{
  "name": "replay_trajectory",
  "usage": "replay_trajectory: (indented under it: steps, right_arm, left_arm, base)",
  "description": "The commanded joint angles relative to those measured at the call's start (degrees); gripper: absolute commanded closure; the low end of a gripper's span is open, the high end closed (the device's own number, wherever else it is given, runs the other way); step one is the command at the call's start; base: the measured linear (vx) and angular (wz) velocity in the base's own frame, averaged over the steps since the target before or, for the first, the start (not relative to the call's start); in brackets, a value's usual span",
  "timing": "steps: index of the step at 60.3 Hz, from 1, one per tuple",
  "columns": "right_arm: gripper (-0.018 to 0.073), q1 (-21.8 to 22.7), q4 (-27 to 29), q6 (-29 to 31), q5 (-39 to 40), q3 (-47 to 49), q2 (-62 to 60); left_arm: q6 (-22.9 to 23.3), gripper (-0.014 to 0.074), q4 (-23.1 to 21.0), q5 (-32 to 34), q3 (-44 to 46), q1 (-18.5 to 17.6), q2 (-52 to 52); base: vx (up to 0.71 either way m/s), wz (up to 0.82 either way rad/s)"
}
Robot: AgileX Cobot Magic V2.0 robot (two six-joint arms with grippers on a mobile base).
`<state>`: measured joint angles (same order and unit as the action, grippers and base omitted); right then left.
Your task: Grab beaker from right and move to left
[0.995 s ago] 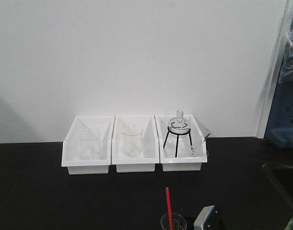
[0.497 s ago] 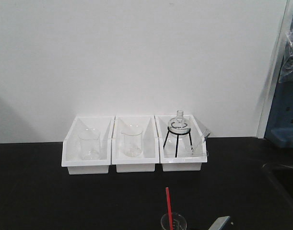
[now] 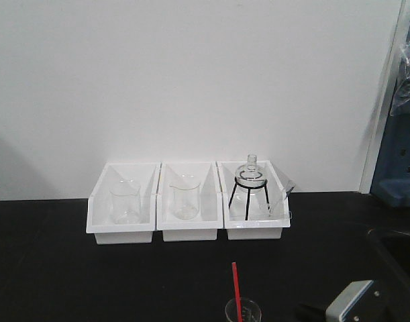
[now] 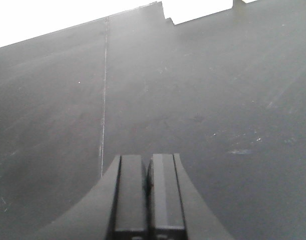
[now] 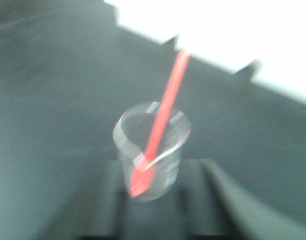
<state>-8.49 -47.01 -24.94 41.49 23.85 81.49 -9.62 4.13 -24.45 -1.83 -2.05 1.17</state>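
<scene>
Setting: a black bench (image 3: 57, 268) runs in front of a plain white wall (image 3: 191, 74).
Task beaker: a small clear glass cylindrical beaker (image 3: 243, 311) stands upright on the bench at the bottom edge of the front view, right of centre, well apart from the trays behind it.
Rod: a thin red rod (image 3: 235, 284) sticks up from this beaker and leans against its rim; the right wrist view shows it slanting up and to the right.
Right gripper: the right wrist view, which is blurred, shows the beaker (image 5: 151, 152) beyond the two dark fingers of the right gripper (image 5: 153, 197), which are slightly open and clear of it.
Right arm: a grey housing of the arm (image 3: 352, 302) shows at the lower right of the front view, just beside the beaker.
Left gripper: the left gripper (image 4: 147, 200) has its dark fingers pressed together, holding nothing, above bare black bench.
Trays: three white plastic trays sit side by side against the wall.
Left tray (image 3: 97, 215): holds one clear glass beaker (image 3: 125, 202), upright.
Middle tray (image 3: 166, 215): holds another clear glass beaker (image 3: 184, 197), upright.
Right tray (image 3: 282, 218): holds a round glass flask (image 3: 249, 176) resting on a black tripod (image 3: 247, 199).
</scene>
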Motion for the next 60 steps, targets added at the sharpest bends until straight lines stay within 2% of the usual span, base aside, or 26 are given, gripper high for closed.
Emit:
replay_trajectory:
  steps: [1,5,17,22,39,60]
  right_arm:
    - [0.0496,0.25,1.07,-6.59,-5.82,1.00,-10.23]
    - [0.0574,0.25,1.00,-11.33,-12.99,1.00,-16.87]
    - [0.0566,0.19,-0.47,-22.80,-30.52,1.00,-32.94]
    - [0.0564,0.14,-0.52,-24.81,-35.26,1.00,-38.99]
    - [0.0564,0.14,-0.46,-25.02,-37.47,1.00,-51.01]
    - [0.0564,0.14,-0.52,-25.02,-37.47,1.00,-52.56]
  left_arm:
    - [0.06,0.0603,0.01,4.39,-1.06,-0.36,0.36]
    - [0.06,0.0603,0.01,4.39,-1.06,-0.36,0.36]
    - [0.06,0.0603,0.01,4.39,-1.06,-0.36,0.36]
    - [0.06,0.0603,0.01,4.39,-1.06,-0.36,0.36]
    - [0.06,0.0603,0.01,4.39,-1.06,-0.36,0.36]
    - [0.06,0.0603,0.01,4.39,-1.06,-0.36,0.36]
  base:
    - [0.00,0.00]
    - [0.00,0.00]
    - [0.00,0.00]
    - [0.00,0.00]
    - [0.00,0.00]
    - [0.00,0.00]
